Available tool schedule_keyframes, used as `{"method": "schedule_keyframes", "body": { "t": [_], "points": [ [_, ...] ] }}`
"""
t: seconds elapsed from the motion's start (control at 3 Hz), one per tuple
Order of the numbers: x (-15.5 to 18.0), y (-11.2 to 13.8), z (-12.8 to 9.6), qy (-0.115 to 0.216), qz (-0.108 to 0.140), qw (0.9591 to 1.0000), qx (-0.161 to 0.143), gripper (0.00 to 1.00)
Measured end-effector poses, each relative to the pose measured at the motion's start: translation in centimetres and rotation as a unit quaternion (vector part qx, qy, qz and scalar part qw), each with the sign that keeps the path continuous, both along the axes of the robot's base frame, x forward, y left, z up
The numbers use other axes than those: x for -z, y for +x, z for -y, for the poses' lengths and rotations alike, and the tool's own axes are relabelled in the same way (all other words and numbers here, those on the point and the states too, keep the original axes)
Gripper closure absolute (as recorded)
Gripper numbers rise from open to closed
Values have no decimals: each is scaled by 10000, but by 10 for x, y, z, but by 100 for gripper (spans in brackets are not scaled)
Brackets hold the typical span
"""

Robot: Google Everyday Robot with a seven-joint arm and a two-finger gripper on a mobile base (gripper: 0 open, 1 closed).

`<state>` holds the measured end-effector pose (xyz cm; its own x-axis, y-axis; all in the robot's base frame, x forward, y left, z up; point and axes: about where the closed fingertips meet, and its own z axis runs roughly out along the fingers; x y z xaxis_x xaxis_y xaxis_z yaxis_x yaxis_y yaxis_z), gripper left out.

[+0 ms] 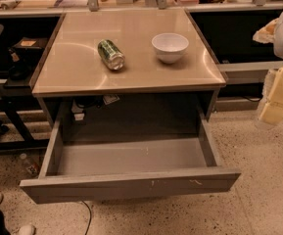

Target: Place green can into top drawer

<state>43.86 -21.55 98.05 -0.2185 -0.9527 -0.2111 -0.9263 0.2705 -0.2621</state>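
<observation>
green can (111, 54) on its side, glossy tan tabletop (82, 75) | flat grey top drawer (131, 185) open | pincer (278, 99) right edge, grip unreadable

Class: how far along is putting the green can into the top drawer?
Done: the drawer stands open. In hand: nothing; the gripper is at the right edge, beside the table. Left: the can lies on its side on the table, left of the bowl, yet to be grasped and placed inside.

My gripper (277, 99) is a pale blur cut off by the right edge; well left of it, the top drawer (131, 182) runs back under the table (131, 80), rear hidden.
</observation>
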Motion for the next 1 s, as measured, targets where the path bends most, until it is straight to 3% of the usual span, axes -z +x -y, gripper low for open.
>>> {"method": "schedule_keyframes", "body": {
  "t": [0.67, 1.0],
  "points": [
    [1, 1, -9, 42, 9, 10000, 82, 0],
    [7, 14, -42, 245, 16, 9994, 250, 0]
  ]
}}
